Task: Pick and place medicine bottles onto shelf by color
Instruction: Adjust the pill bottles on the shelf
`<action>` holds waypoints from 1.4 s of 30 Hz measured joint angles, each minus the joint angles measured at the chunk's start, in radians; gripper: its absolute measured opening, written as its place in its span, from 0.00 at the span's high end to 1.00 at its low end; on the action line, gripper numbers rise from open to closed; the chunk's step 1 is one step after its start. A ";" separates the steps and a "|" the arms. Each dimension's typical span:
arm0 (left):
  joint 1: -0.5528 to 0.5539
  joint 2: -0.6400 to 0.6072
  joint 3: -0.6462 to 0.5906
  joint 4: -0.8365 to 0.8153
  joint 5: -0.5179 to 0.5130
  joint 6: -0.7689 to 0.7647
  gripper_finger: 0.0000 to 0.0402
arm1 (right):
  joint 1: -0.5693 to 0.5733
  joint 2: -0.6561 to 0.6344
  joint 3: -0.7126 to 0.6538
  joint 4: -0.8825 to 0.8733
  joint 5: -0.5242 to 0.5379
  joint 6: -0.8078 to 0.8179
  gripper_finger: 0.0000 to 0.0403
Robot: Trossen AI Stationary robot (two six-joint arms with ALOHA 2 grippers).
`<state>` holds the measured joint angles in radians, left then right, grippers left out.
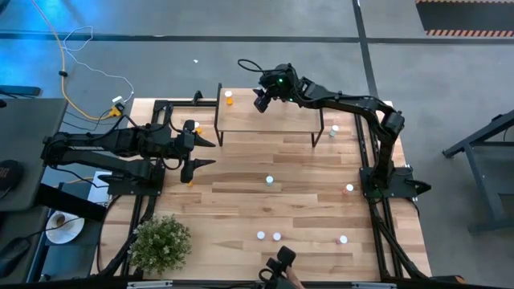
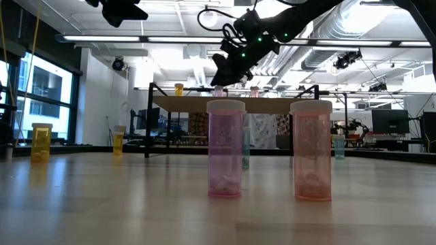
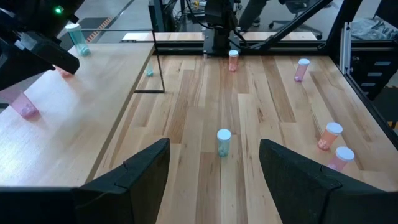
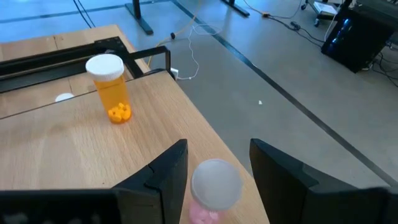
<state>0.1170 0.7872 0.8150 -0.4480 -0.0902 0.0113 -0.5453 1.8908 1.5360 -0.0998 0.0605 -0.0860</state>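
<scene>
While the left gripper [image 1: 206,151] waited above the table's left side with its fingers [image 3: 134,180] spread and nothing between them, the right gripper [image 1: 261,99] hung over the shelf [image 1: 277,117] near its far edge. Seen from the right wrist, a pink bottle [image 4: 214,190] with a white cap stood upright on the shelf between the right fingers [image 4: 163,176]; the jaws stood apart, and whether the pads touched the bottle could not be told. An orange bottle [image 4: 111,89] stood upright further along the shelf, near its corner, well apart from the gripper. From the left wrist, another pink bottle [image 3: 25,107] showed on the shelf. On the table, a pale green bottle [image 3: 224,142] stood upright ahead of the left gripper, and several more bottles were scattered across the boards. At table level, two pink bottles [image 2: 225,148] stood side by side, apart, near the camera.
</scene>
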 joint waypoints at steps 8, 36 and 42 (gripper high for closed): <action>0.000 0.000 0.000 0.000 0.000 0.000 0.41 | 0.000 -0.032 0.000 0.001 0.000 0.000 0.59; 0.000 -0.088 0.000 0.014 -0.152 0.059 0.41 | 0.170 -0.067 0.100 0.185 -0.081 -0.097 0.59; 0.000 -0.064 0.000 0.071 -0.319 0.118 0.41 | 0.182 -0.073 0.321 -0.155 0.087 -0.244 0.59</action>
<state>0.1173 0.7229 0.8146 -0.3769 -0.4089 0.1296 -0.3634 1.8178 1.8574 -0.2550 0.1476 -0.3302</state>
